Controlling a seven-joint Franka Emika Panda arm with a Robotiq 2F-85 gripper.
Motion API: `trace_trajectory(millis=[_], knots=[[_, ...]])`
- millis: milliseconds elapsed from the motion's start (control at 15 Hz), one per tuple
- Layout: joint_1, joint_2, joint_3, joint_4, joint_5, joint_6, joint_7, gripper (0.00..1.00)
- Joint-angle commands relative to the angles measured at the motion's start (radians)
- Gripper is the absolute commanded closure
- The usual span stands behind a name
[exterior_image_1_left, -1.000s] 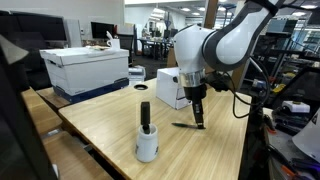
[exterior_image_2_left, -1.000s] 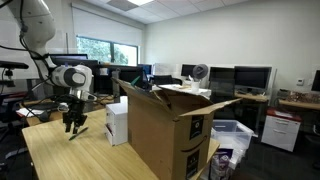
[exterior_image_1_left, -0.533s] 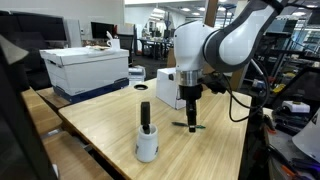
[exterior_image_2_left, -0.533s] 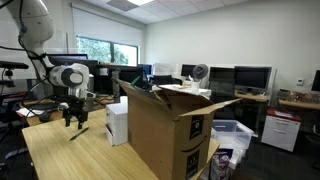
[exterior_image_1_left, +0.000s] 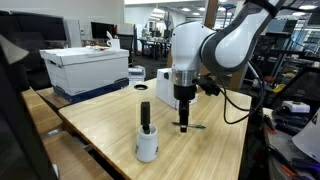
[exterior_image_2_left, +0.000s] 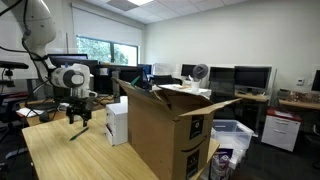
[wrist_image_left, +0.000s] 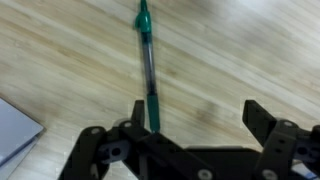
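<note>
Green pen (wrist_image_left: 147, 62): light, stiff, slick-barrelled, apt to roll. Lies flat on counter (wrist_image_left: 235, 50), just beside one of the spread, empty fingers (wrist_image_left: 137, 118). Best pinched mid-barrel.

Glossy green plastic pen (wrist_image_left: 148, 72) on a smooth, pale wood-grain table (wrist_image_left: 240, 50); matt black hand (wrist_image_left: 196, 114).

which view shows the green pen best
The wrist view: the green pen lies close up on the wooden table, by the open gripper. In both exterior views it is only a thin sliver.

Green pen (wrist_image_left: 148, 70) (flat) on wood
</note>
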Motion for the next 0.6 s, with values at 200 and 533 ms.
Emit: trace_trajectory(millis=[200,533], knots=[[-0.009,0.079,-0.017,0.092,0.002,0.017,-0.049,0.03],[-0.014,0.117,-0.037,0.129,0.002,0.015,-0.043,0.4]])
